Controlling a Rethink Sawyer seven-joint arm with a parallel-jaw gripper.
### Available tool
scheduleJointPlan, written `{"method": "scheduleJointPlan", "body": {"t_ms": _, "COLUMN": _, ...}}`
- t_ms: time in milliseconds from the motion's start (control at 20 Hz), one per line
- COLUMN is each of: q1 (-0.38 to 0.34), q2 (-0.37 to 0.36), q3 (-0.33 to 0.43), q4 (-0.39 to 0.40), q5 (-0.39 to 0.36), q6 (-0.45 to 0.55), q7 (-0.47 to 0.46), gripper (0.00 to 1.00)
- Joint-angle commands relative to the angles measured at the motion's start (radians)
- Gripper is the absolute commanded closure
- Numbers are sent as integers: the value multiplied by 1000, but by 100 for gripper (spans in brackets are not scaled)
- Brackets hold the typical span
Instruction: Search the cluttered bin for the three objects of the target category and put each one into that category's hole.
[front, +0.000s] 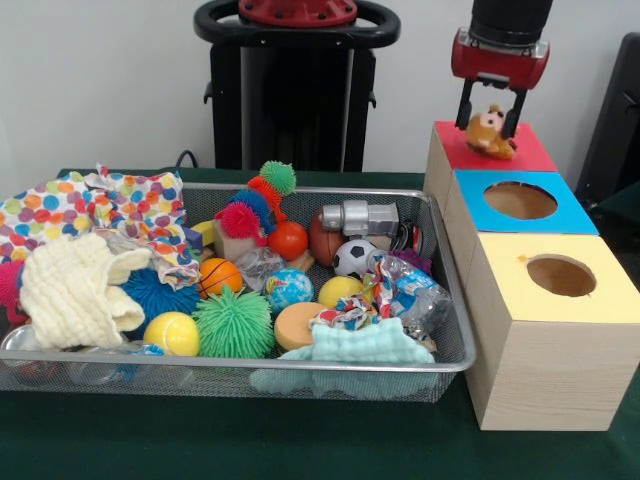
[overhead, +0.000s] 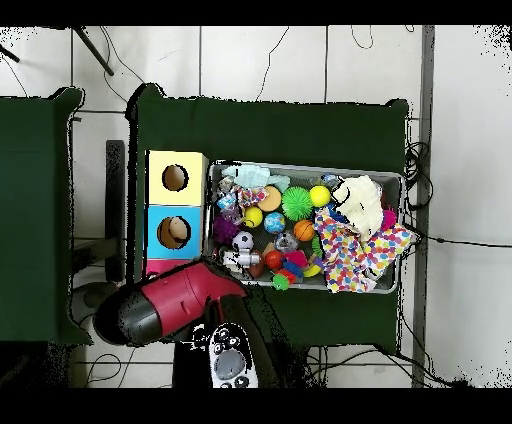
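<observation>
Gripper (front: 490, 118) hangs over the red-topped box (front: 492, 150), its two black fingers clamped on a small orange-brown plush animal (front: 489, 131), possibly a monkey; the toy sits just above the red top, whether touching it is hard to tell. Hole in the red top not visible from the front. In the overhead view the red arm (overhead: 178, 300) covers that box

Next box toward the camera: blue top (front: 520, 203) with round hole, nothing in it. Nearest: yellow top (front: 560, 278), round hole, also bare

Beside the boxes, wire mesh bin (front: 452, 365) full of clutter: green spiky ball (front: 233, 323), blue spiky ball (front: 158, 292), yellow ball (front: 172, 333), orange basketball (front: 219, 275), small soccer ball (front: 353, 257), globe ball (front: 288, 289), cream knitted cloth (front: 72, 290), polka-dot cloth (front: 95, 208) draped over the bin's left rim, mint cloth (front: 368, 345) at front edge

Bin and boxes stand on dark green table cover (front: 300, 440)
</observation>
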Motion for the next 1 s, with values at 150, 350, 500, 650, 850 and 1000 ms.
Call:
{"method": "scheduleJointPlan", "body": {"t_ms": 150, "q1": -50, "q2": -101, "q3": 52, "q4": -54, "q5": 71, "q6": 107, "q7": -55, "gripper": 0}}
{"method": "scheduleJointPlan", "body": {"t_ms": 350, "q1": -61, "q2": -111, "q3": 66, "q4": -50, "q5": 90, "q6": 109, "q7": -66, "gripper": 0}}
{"method": "scheduleJointPlan", "body": {"t_ms": 500, "q1": -60, "q2": -102, "q3": 59, "q4": -50, "q5": 82, "q6": 95, "q7": -63, "gripper": 0}}
{"method": "scheduleJointPlan", "body": {"t_ms": 650, "q1": -49, "q2": -92, "q3": 49, "q4": -45, "q5": 69, "q6": 74, "q7": -50, "gripper": 0}}
{"method": "scheduleJointPlan", "body": {"t_ms": 850, "q1": -47, "q2": -79, "q3": 46, "q4": -43, "q5": 61, "q6": 59, "q7": -45, "gripper": 0}}
{"method": "scheduleJointPlan", "body": {"t_ms": 1000, "q1": -41, "q2": -64, "q3": 36, "q4": -48, "q5": 50, "q6": 41, "q7": -33, "gripper": 0}}
